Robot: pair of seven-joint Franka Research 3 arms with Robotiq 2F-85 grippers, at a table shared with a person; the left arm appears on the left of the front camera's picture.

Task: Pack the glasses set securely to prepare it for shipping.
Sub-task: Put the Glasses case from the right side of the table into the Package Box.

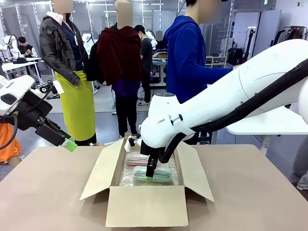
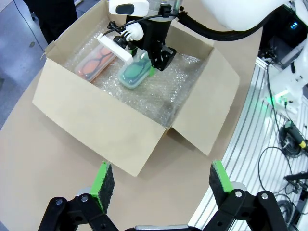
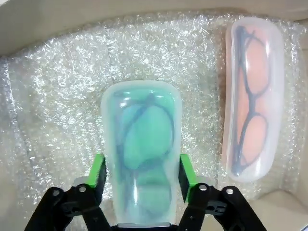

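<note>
The mint green glasses case [image 3: 142, 144] lies lengthwise between my right gripper's [image 3: 142, 174] green pads [image 3: 99, 173], which press against its two long sides. Beside it, apart, the pale pink case [image 3: 252, 96] rests on bubble wrap [image 3: 57, 96], dark glasses showing through both. In the front view my right gripper [image 1: 150, 177] reaches down into the open cardboard box [image 1: 144, 206], on the green case [image 1: 161, 175], with the pink case [image 1: 137, 159] behind it. My left gripper [image 1: 67, 143] hovers open at the left, well above the table; its fingers [image 2: 103, 180] stand wide apart with nothing between them.
The box's four flaps [image 1: 98, 173] are folded outward, and bubble wrap lines its floor [image 2: 159, 96]. A person in a blue hoodie [image 1: 187, 57] stands at the table's far side. Bare tabletop [image 1: 43, 192] lies on both sides of the box.
</note>
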